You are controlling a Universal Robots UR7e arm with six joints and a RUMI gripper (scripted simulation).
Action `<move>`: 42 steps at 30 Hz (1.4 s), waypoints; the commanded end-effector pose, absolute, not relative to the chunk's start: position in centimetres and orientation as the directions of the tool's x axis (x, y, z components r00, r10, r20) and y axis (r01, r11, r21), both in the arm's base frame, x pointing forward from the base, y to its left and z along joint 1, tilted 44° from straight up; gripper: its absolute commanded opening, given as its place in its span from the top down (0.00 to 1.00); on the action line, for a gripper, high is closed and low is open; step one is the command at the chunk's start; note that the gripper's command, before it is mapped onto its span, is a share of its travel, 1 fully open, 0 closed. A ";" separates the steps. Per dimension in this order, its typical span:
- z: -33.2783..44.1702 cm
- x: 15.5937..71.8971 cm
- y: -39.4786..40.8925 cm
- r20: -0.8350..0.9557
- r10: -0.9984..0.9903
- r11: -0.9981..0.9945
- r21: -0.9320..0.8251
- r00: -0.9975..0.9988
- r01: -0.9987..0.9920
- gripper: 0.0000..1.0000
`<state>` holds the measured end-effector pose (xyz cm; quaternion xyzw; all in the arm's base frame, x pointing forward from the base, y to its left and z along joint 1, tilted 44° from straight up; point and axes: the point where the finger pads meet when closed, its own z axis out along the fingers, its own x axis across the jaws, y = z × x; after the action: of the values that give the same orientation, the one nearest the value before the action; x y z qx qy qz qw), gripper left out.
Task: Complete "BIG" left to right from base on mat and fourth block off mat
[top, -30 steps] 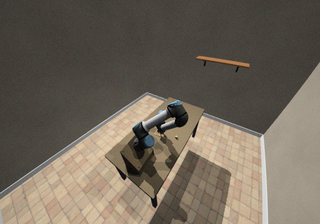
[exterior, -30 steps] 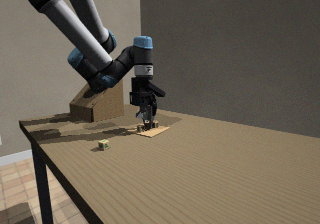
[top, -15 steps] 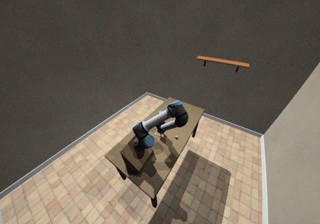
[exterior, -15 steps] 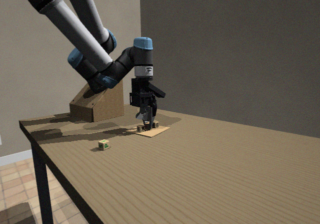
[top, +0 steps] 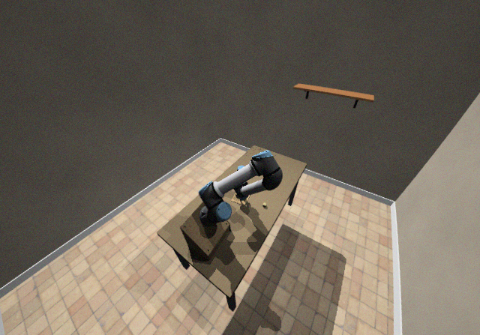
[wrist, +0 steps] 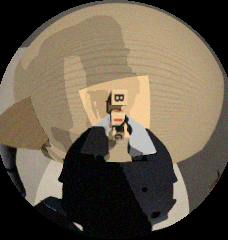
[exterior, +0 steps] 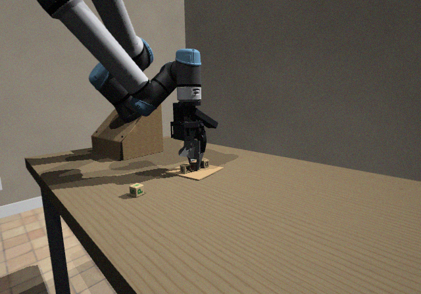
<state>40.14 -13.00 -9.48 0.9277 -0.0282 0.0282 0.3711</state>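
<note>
A tan mat (exterior: 208,172) (wrist: 95,97) (top: 235,198) lies on the table. Three letter blocks stand on it in a close row. In the wrist view the B block (wrist: 118,98) is farthest, the block with a red I (wrist: 117,118) is in the middle, and the G block (wrist: 117,134) is nearest. In the exterior view the end blocks (exterior: 184,168) (exterior: 205,163) show on either side of the fingers. My gripper (exterior: 193,163) (wrist: 118,115) points straight down and is shut on the middle I block, which is down at mat level. A fourth block (exterior: 136,189) (top: 265,204) with green letters lies off the mat.
The wooden wedge base (exterior: 127,141) of the arm stands behind the mat. The table's left edge (exterior: 50,189) runs near the green-lettered block. A shelf (top: 333,92) hangs on the far wall.
</note>
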 end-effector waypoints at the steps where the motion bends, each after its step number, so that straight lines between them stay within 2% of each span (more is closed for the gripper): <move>1: -9.4 40.4 -13.1 0.078 -0.031 -0.723 0.687 0.996 -0.076 0.95; 22: -9.4 40.4 -13.1 0.078 -0.031 -0.723 0.687 0.996 -0.076 0.95; 23: -9.4 40.4 -13.1 0.078 -0.031 -0.723 0.687 0.996 -0.076 0.91; 28: -9.4 40.4 -13.1 0.078 -0.031 -0.723 0.687 0.996 -0.076 0.87; 29: -9.4 40.4 -13.1 0.078 -0.031 -0.723 0.687 0.996 -0.076 0.83; 31: -9.4 40.4 -13.1 0.078 -0.031 -0.723 0.687 0.996 -0.076 0.83; 32: -9.4 40.4 -13.1 0.078 -0.031 -0.723 0.687 0.996 -0.076 0.79; 42: -9.4 40.4 -13.1 0.078 -0.031 -0.723 0.687 0.996 -0.076 0.75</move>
<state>40.14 -13.00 -9.48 0.9277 -0.0282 0.0282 0.3711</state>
